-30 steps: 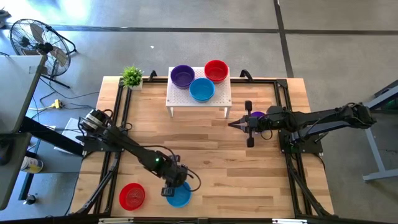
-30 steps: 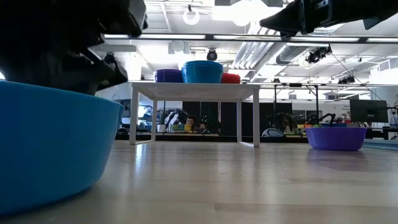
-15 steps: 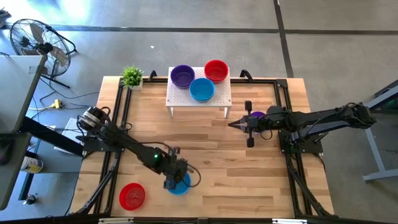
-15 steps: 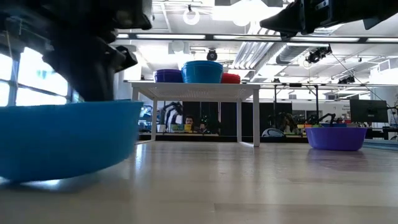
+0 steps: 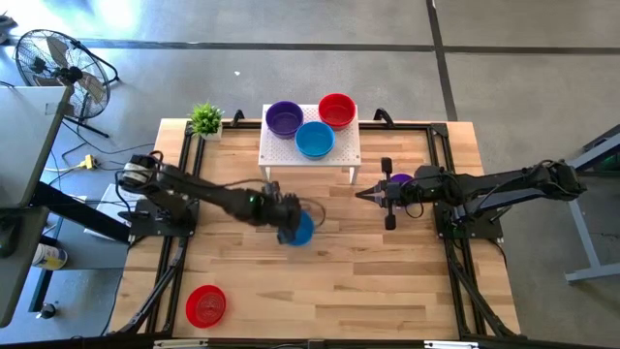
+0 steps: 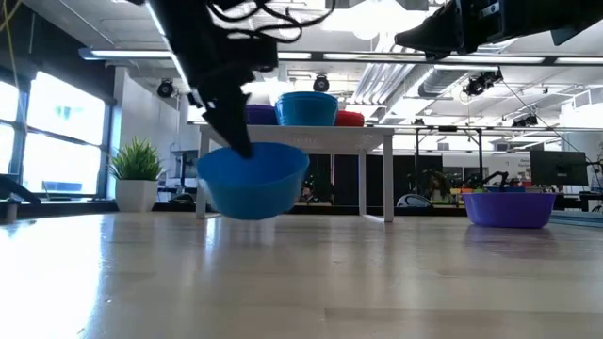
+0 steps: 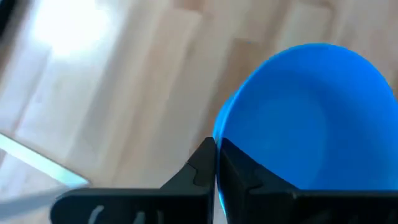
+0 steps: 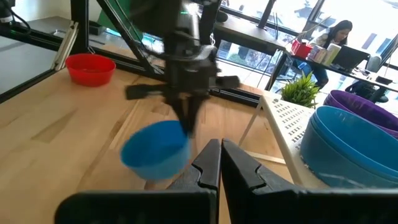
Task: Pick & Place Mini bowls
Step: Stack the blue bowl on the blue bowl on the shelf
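Left gripper [image 5: 283, 219] is pinching the blue mini bowl [image 5: 298, 229] by its rim above the desk [image 5: 387, 271]; light, stiff plastic, probably slippery.

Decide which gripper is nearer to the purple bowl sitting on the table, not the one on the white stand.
Right. The right gripper hangs just beside the purple bowl on the table, by the right frame. The left gripper is farther off, mid-table, holding a blue bowl.
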